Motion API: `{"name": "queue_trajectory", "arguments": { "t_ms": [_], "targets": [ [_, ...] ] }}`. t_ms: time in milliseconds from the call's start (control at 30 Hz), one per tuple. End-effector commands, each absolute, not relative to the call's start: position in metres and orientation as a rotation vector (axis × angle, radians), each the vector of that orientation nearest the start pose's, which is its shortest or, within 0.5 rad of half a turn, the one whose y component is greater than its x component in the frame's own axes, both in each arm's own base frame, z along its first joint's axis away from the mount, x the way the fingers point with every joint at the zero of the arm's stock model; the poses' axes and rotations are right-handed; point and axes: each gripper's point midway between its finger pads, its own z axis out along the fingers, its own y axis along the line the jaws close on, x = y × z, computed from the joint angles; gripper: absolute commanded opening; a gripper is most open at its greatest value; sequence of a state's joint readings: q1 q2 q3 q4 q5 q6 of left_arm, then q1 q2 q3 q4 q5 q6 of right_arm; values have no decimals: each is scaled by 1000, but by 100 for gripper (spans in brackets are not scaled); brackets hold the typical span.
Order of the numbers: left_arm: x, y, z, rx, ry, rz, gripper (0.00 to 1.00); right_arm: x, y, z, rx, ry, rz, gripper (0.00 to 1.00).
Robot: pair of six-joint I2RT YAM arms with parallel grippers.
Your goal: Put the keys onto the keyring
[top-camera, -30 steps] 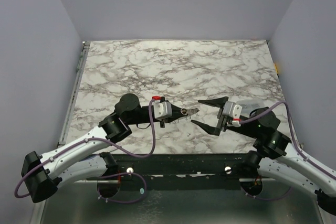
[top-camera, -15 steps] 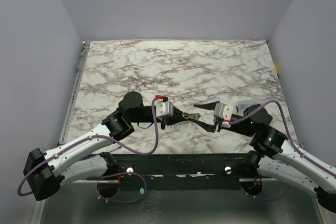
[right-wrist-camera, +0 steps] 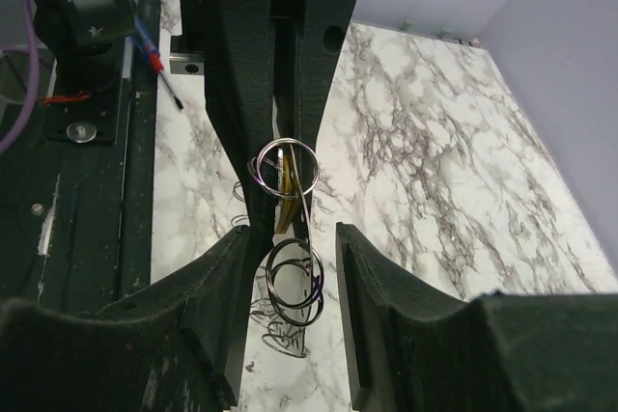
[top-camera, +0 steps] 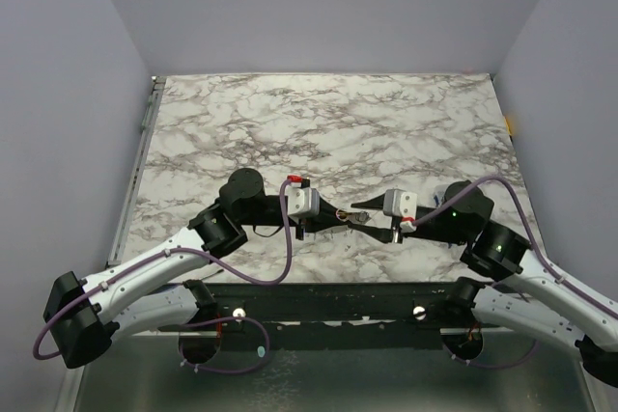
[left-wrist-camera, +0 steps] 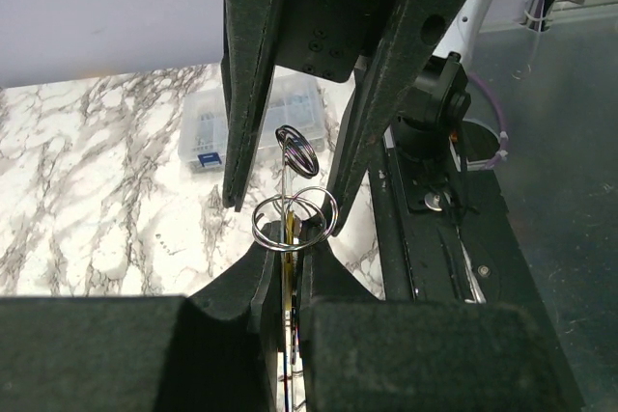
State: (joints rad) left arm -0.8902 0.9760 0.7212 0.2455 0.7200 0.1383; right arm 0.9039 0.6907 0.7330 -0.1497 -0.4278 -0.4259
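Keyring (left-wrist-camera: 257, 224): stands on edge just off the tips of my left fingers (left-wrist-camera: 307, 262), which are pinched tight on the yellow key (left-wrist-camera: 289, 287), its long axis aimed at my right fingers (top-camera: 365, 206); those stand apart, straddling a smaller dark ring (right-wrist-camera: 272, 282).

Table (top-camera: 338, 123): white marble-pattern top with grey veins, filling the middle of the top view. Walls (top-camera: 319, 7): plain lilac, closing it in at 9, 12 and 3 o'clock. Rail (top-camera: 145, 137): pale metal strip along the table's 9 o'clock edge. Tab (top-camera: 509, 123): small yellow piece at its 3 o'clock edge. Box (left-wrist-camera: 205, 132): clear plastic, on the marble at 10 o'clock in the left wrist view, blue label on its near side. Tool (right-wrist-camera: 154, 57): red-and-blue handle, thin dark shaft, at 11 o'clock in the right wrist view
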Motion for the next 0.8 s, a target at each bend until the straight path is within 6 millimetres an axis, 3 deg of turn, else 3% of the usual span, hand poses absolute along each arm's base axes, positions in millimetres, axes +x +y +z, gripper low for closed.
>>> {"name": "queue_trajectory", "arguments": {
  "t_ms": [0, 167, 300, 400, 633, 767],
  "targets": [
    [116, -330, 303, 1306, 997, -1158, 0, 133, 265, 276, -1375, 1202, 725, 41],
    [115, -330, 302, 1312, 990, -1160, 0, 137, 265, 275, -1375, 1225, 703, 42],
    [113, -329, 301, 1322, 985, -1166, 0, 144, 256, 275, -1363, 1251, 634, 57],
    [111, -329, 301, 1329, 978, -1172, 0, 147, 252, 272, -1366, 1278, 603, 62],
    [110, -329, 301, 1334, 972, -1178, 0, 136, 251, 265, -1422, 1322, 653, 54],
    [109, -329, 302, 1337, 967, -1182, 0, 133, 255, 271, -1420, 1295, 686, 49]
  ]
}}
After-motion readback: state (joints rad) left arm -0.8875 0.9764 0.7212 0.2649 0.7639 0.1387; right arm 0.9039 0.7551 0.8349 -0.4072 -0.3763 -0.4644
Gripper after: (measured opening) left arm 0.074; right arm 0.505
